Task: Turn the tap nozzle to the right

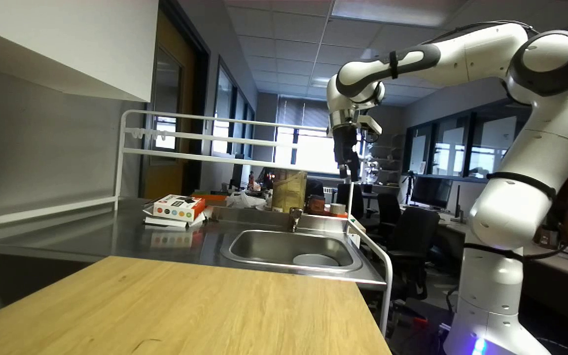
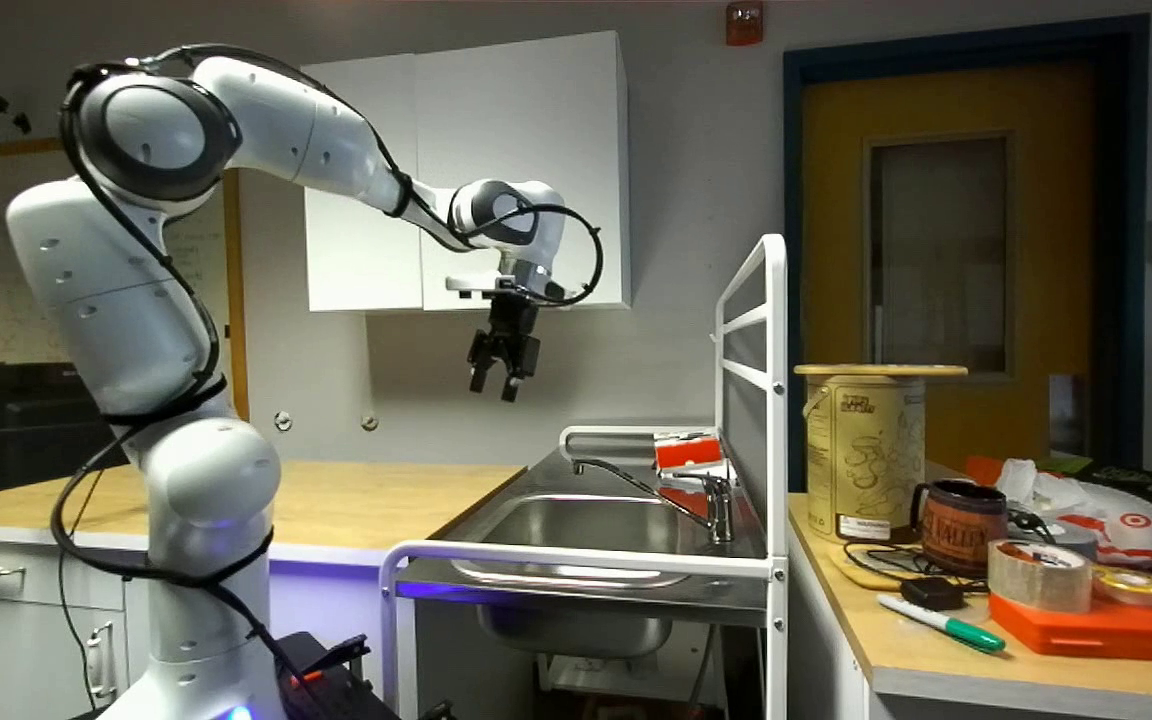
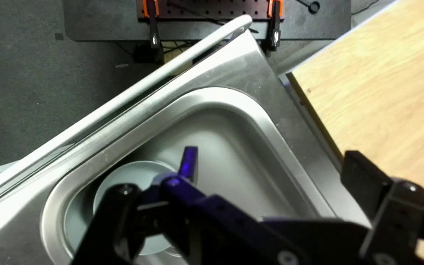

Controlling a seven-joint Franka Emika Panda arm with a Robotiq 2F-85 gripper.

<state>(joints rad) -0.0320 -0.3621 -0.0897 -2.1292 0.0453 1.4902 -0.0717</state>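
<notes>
The tap nozzle (image 2: 639, 484) is a slim silvery bent spout in an exterior view. It reaches from the tap body (image 2: 720, 510) at the back of the sink out over the basin. In an exterior view the tap (image 1: 294, 219) is small and seen nearly end-on. The steel sink (image 1: 244, 237) also shows in the wrist view (image 3: 212, 96). My gripper (image 2: 494, 386) is open and empty, pointing down, high above the sink and apart from the nozzle. It also shows open in the wrist view (image 3: 276, 165). The nozzle does not show in the wrist view.
A white tubular rack (image 2: 776, 400) rises behind the sink, and its low rail (image 2: 576, 552) runs along the sink's side. A pale round plate (image 3: 134, 173) lies in the basin. A red and white box (image 1: 178, 207) stands on the steel counter. A wooden tabletop (image 1: 205, 305) adjoins the sink.
</notes>
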